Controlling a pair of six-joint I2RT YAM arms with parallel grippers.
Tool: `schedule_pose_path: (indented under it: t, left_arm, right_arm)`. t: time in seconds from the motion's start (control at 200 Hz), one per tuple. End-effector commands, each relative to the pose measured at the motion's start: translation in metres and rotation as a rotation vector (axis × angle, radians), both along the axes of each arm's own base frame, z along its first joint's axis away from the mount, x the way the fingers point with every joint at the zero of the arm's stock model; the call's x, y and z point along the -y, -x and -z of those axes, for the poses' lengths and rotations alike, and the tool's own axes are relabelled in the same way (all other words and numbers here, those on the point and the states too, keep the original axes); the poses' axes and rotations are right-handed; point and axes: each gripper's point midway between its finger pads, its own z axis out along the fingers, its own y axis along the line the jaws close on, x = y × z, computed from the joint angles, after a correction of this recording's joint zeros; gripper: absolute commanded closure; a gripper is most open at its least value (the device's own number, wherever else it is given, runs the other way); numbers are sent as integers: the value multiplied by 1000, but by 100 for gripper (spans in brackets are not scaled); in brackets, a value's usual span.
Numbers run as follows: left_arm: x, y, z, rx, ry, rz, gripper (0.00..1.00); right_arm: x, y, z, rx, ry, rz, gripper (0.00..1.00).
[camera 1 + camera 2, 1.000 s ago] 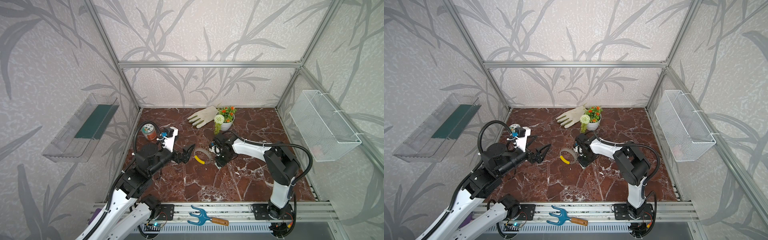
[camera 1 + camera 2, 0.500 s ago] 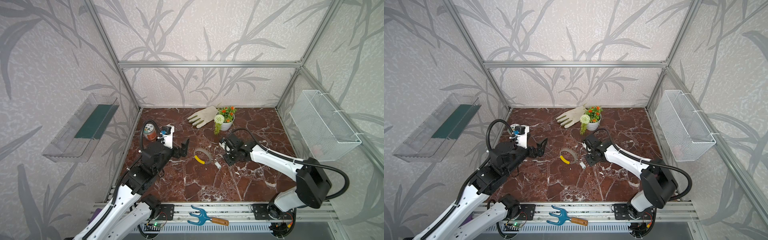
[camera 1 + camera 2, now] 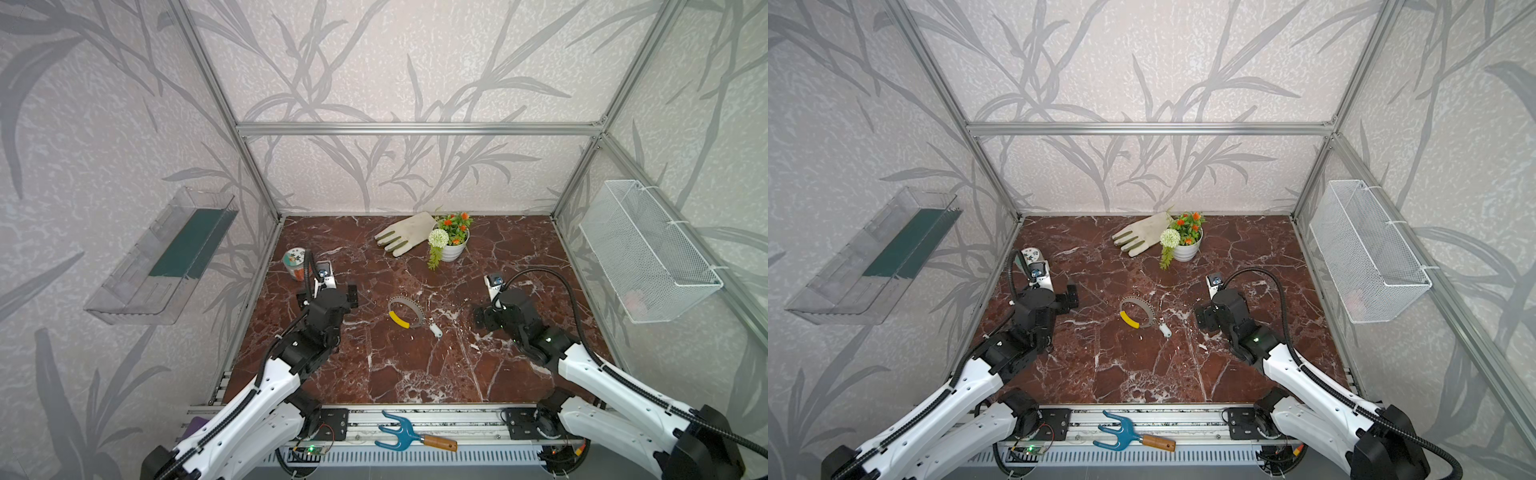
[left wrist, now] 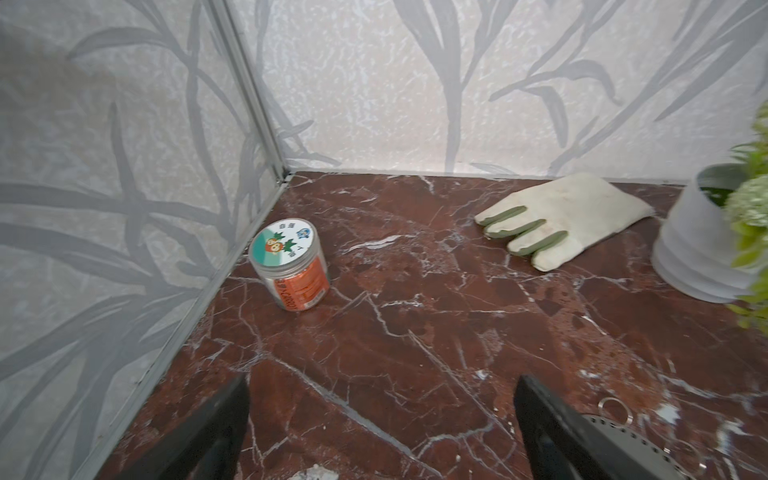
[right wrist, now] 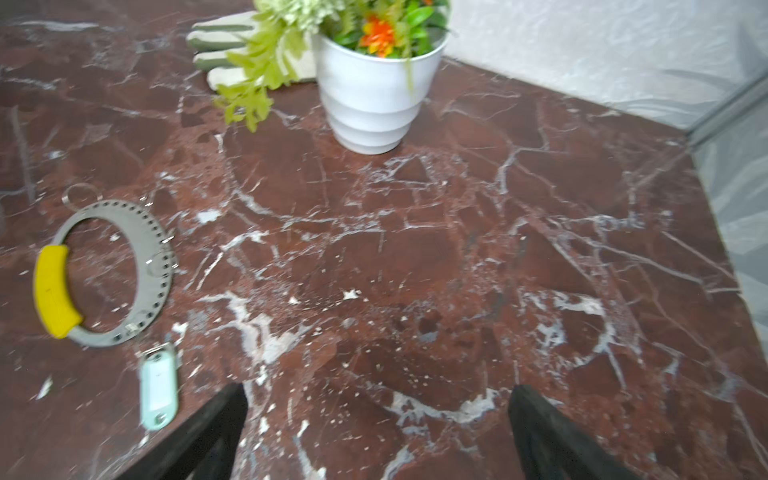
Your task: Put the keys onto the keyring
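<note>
- The keyring (image 3: 405,312) is lying flat near the middle of the marble table (image 3: 415,374), its yellow sleeve facing the left arm.
- The keys (image 5: 158,384), showing mostly as a pale oblong tag, are lying just beside the hoop's near end; it is too blurred to tell whether they are linked.
- The left gripper (image 4: 380,436) is hanging with its fingers spread wide and nothing between them, one finger covering part of the hoop in the left wrist view.
- The right gripper (image 5: 374,432) is hanging spread and empty too.
- Only the tag is lying between either gripper and the hoop, on the right gripper's side, in both top views.
- A work glove (image 3: 405,237) and a white flower pot (image 3: 453,249) are sitting side by side near the back wall.
- A patterned jar (image 4: 291,266) is standing by the left wall.
- A blue hand rake (image 3: 399,434) is resting on the front rail.
</note>
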Motion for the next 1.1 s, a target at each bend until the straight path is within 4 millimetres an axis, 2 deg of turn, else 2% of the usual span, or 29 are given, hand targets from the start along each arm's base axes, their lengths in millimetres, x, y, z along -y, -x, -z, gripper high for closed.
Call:
schedule_pose_path:
  t: [0.0, 0.195, 0.29, 0.405, 0.545, 0.635, 0.72, 0.805, 0.875, 0.91, 0.93, 0.98, 1.025, 1.095]
  left_arm:
    - [-32, -3, 9, 32, -73, -181, 1]
    - [-74, -22, 49, -30, -37, -299, 1]
    - [-83, -37, 50, -59, -67, -347, 1]
    - [-88, -60, 69, -103, -144, -333, 1]
    - [-86, -80, 97, -114, -149, -275, 1]
    - [-79, -95, 96, -94, -166, -211, 1]
    - [-77, -102, 106, -74, -142, -163, 1]
    - [-85, -98, 108, -49, -76, -156, 1]
    - [-86, -91, 111, -7, -8, -114, 1]
    - [-88, -87, 119, -20, 7, -113, 1]
    - [-88, -88, 119, -4, 7, -112, 1]
    - [-89, -91, 117, 8, 3, -117, 1]
    - [-89, -91, 119, 3, 10, -114, 1]
    - [-90, -92, 119, 3, 16, -111, 1]
  right_arm:
    - [35, -23, -24, 165, 20, 165, 1]
    - [83, -47, 2, 166, 50, 356, 1]
    - [97, -57, 20, 149, 49, 398, 1]
    - [109, -68, 37, 131, 73, 437, 1]
    - [107, -92, 36, 138, 99, 403, 1]
    - [113, -102, 33, 174, 76, 404, 1]
    - [115, -109, 44, 185, -5, 378, 1]
    - [112, -108, 47, 150, -6, 347, 1]
    - [104, -109, 44, 201, -35, 301, 1]
    - [98, -106, 48, 199, -42, 262, 1]
    - [94, -105, 53, 193, -40, 235, 1]
    - [87, -106, 50, 258, -47, 191, 1]
    - [83, -99, 52, 246, -49, 168, 1]
    - [84, -101, 52, 241, -45, 169, 1]
